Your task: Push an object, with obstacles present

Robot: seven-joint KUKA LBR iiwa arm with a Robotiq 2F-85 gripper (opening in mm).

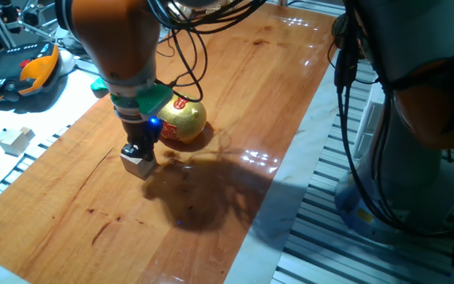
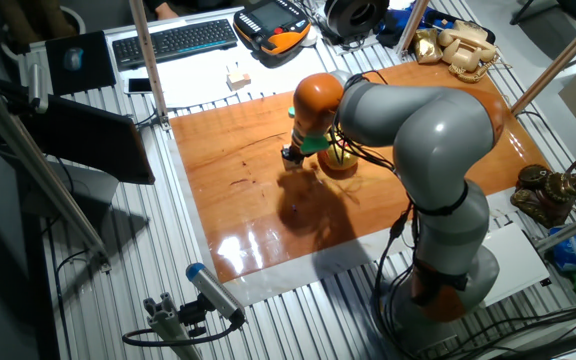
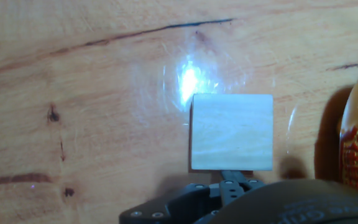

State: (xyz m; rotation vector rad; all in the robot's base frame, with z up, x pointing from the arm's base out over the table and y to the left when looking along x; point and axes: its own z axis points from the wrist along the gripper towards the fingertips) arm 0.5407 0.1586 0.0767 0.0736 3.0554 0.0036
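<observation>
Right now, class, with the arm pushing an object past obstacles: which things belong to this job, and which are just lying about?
Part of the job:
- wooden cube, at the tool
- golden piggy bank, the obstacle beside it
- wooden tabletop

Just lying about:
- whiter block, off the wood
- keyboard
- orange-and-black pendant
- old telephone

The cube [image 1: 138, 165] sits on the table [image 1: 235, 95], piggy bank [image 1: 181, 121] just beside it.
</observation>
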